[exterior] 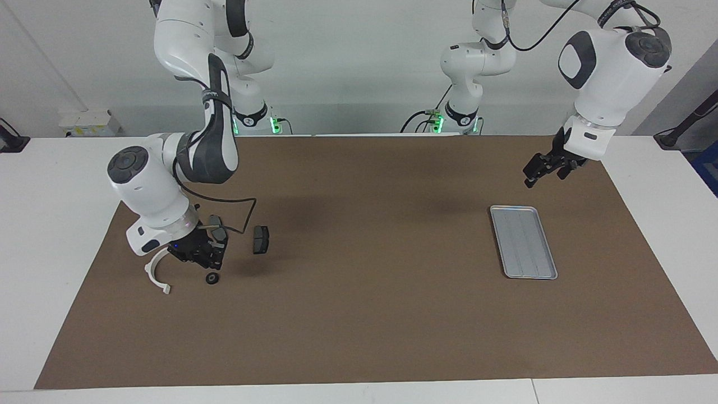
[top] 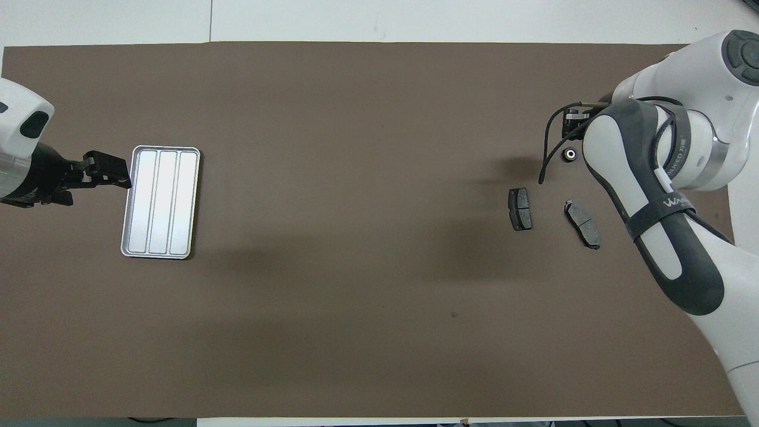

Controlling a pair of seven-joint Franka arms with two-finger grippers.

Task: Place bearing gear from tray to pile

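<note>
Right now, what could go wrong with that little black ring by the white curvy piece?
1. The right arm's fingers hang low, just above the bearing gear. A careless move might knock the round part so it rolls away.
2. The arm's loose cable loops close to a brake pad and might drag it.
</note>
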